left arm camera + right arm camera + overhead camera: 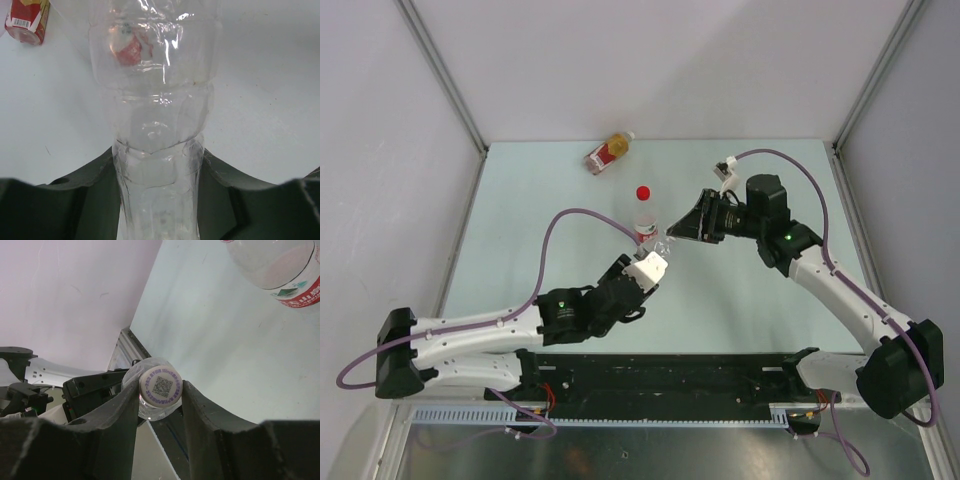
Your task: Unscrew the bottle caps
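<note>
My left gripper (650,265) (159,167) is shut on the body of a clear unlabelled bottle (663,244) (156,100), held off the table with its neck pointing toward the right arm. That bottle's white cap (161,384), printed with a purple code, sits between the fingers of my right gripper (676,233) (160,391), not yet gripped. A clear bottle with a red-white label (643,218) (280,270) stands just behind, its red cap (643,193) on. A short amber bottle (610,152) (27,20) lies at the back.
The pale table (520,220) is walled by white panels with metal posts (440,70) at the back corners. A dark rail (670,370) runs along the near edge by the arm bases. The right arm's purple cable (800,170) loops above its wrist.
</note>
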You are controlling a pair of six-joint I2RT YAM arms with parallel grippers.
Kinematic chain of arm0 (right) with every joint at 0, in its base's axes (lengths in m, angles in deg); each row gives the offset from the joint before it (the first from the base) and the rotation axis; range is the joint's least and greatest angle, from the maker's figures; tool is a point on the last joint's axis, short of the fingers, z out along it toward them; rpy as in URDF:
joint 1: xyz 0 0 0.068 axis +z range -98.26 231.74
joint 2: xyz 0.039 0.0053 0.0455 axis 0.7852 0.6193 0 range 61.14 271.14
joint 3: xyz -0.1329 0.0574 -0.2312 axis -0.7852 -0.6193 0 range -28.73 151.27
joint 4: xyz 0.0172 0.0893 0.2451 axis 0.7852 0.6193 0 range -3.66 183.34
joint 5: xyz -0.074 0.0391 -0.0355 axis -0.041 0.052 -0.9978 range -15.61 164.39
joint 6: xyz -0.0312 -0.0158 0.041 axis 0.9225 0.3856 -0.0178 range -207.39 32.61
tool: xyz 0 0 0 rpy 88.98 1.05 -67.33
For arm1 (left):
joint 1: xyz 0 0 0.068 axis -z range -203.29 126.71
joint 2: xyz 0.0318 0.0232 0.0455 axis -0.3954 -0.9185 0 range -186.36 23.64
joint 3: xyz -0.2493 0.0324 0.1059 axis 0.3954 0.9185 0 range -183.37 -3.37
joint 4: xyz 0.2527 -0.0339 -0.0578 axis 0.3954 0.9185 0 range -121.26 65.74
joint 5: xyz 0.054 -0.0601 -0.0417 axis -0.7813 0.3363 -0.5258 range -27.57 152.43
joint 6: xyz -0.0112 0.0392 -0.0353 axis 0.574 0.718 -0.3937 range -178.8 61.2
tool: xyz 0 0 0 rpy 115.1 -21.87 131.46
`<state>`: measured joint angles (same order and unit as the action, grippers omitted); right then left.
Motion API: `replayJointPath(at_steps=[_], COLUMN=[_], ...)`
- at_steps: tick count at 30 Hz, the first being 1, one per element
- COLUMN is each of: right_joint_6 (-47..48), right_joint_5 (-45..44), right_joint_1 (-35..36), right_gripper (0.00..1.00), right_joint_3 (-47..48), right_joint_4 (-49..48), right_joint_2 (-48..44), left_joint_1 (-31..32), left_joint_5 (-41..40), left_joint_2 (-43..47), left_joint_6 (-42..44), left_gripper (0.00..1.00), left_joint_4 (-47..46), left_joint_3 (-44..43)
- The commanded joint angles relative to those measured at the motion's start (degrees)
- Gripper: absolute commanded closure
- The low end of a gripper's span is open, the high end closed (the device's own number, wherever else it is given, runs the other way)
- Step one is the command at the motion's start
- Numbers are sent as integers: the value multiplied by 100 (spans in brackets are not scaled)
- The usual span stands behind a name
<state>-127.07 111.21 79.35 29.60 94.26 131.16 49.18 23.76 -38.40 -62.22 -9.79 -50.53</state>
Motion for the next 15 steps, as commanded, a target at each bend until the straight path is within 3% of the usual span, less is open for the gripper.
replayJointPath(at_steps=[1, 15], right_joint_6=[-167, -544], right_joint_5=[184, 441], right_joint_1=[8, -202], right_gripper=[58, 48], right_joint_3=[113, -32], right_joint_4=[-328, -733], right_joint_2=[-13, -80], left_joint_1=[97, 210], left_joint_5=[-137, -215], left_joint_2=[24, -4], left_joint_6=[127, 143], left_gripper=[100, 100], left_joint_4=[-91, -80], left_joint_3=[-253, -279])
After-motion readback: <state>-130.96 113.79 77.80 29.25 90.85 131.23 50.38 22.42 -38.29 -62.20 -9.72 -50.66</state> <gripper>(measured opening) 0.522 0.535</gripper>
